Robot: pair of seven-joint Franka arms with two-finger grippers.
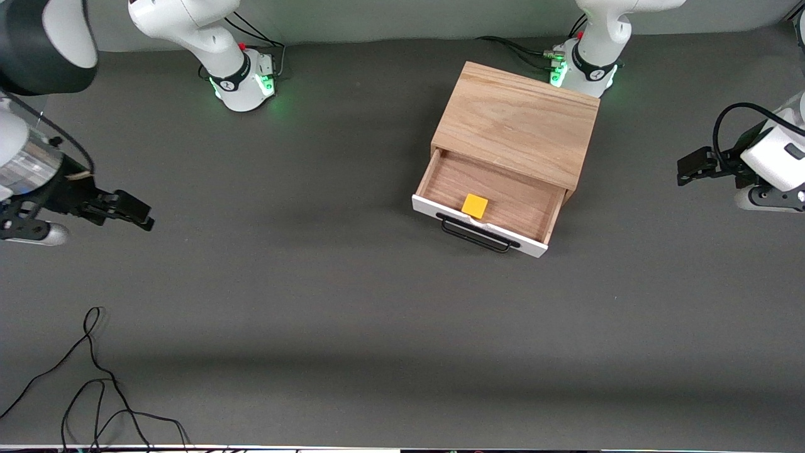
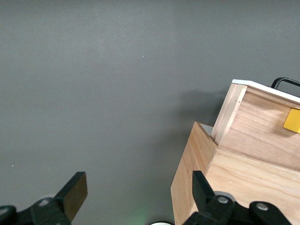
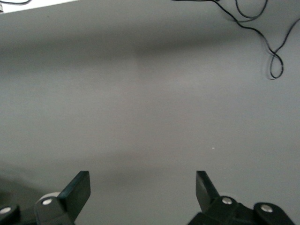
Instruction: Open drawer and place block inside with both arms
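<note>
We see the drawer (image 1: 487, 201) pulled out of its wooden box (image 1: 516, 123) in the upper centre-right of the front view. Its white front and black handle (image 1: 478, 234) point toward the lower edge of the frame, the handle's long axis running slantwise across it. The yellow block (image 1: 475, 206) sits inside, against the front panel. The right gripper (image 1: 129, 211) hangs at mid-left, fingers spread, holding nothing. The left gripper (image 1: 692, 168) hangs at the frame's right edge, fingers likewise spread.

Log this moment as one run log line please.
drawer: open | block: inside drawer | left gripper: open, empty, beside wooden box | right gripper: open, empty, over bare table
</note>
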